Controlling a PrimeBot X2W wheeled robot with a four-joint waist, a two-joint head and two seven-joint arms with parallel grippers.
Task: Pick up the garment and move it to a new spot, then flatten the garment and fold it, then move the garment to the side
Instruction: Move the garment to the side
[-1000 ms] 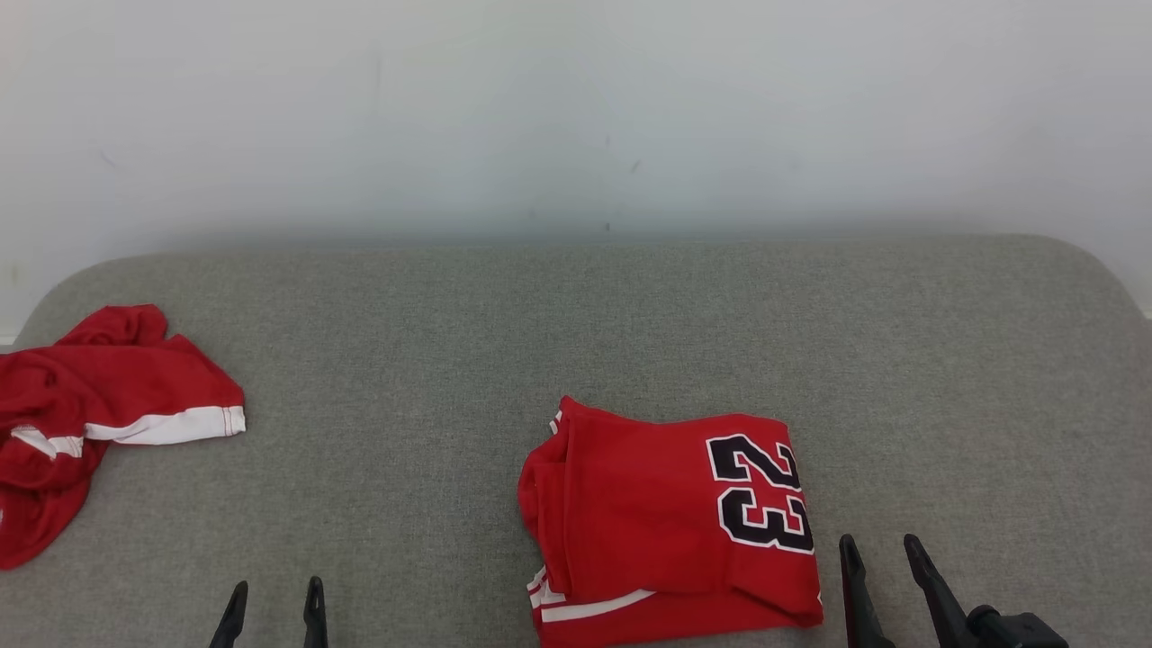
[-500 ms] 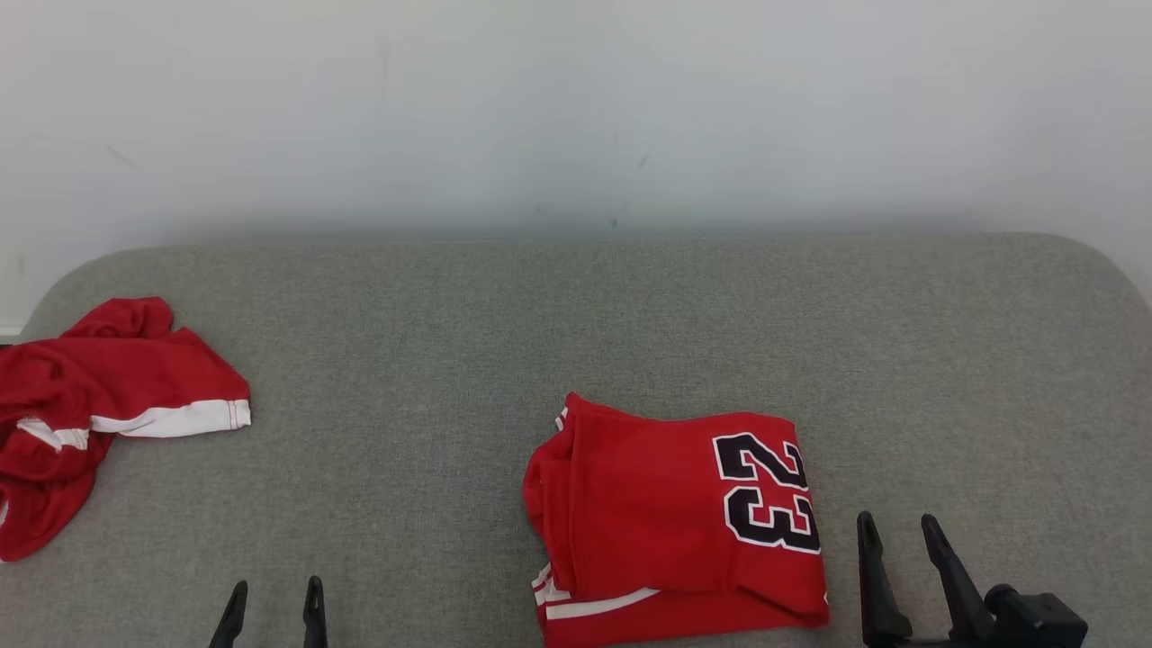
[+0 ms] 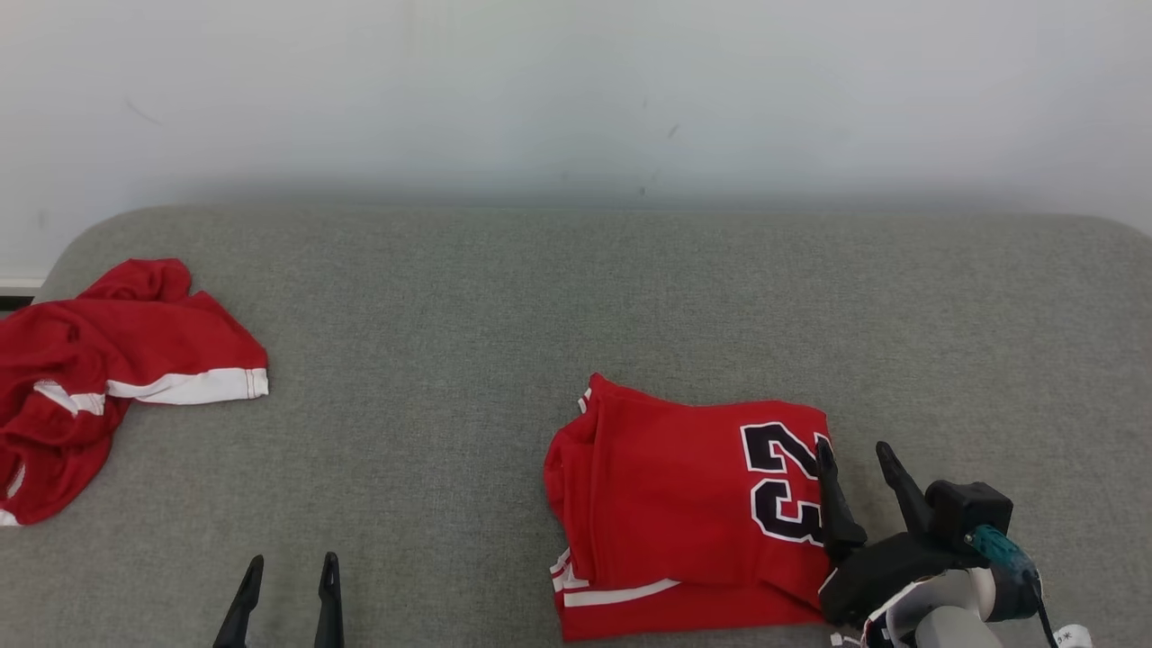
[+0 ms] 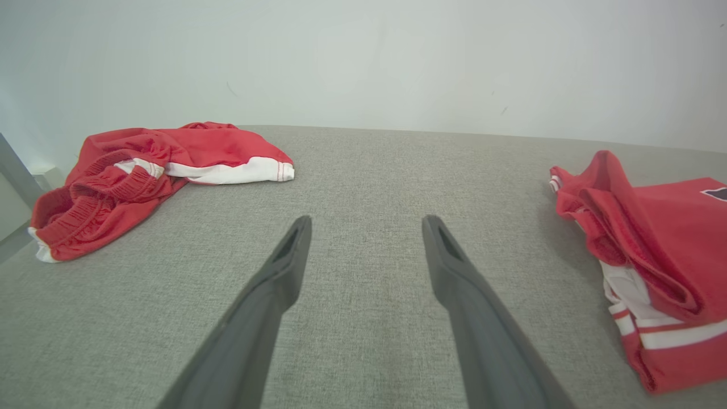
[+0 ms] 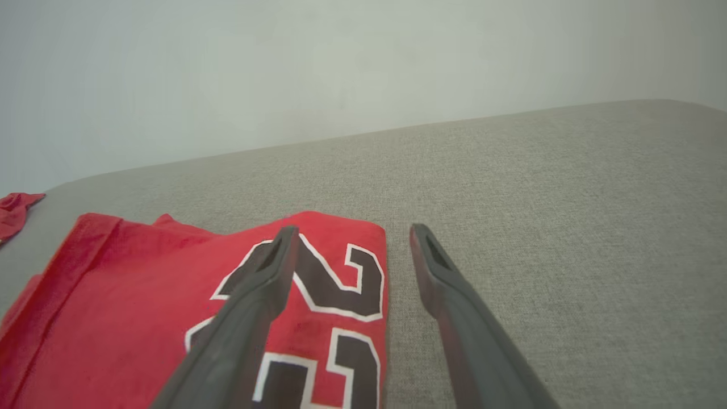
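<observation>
on the grey cushion (image 3: 504, 297), the garment (image 3: 666, 504) lies, digits' tops pointing right.

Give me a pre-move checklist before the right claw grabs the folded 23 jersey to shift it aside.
1. Right claw open: ok.
2. Right claw lined up on the folded jersey: ok, it straddles the jersey's right edge, one side over the number, the other over the grey cushion.
3. Jersey folded and compact: ok.
4. Left claw open and apart from the jersey: ok.
5. Crumpled red garment apart from the jersey, far left: ok.
6. Right claw touching the fabric: cannot tell.
</observation>
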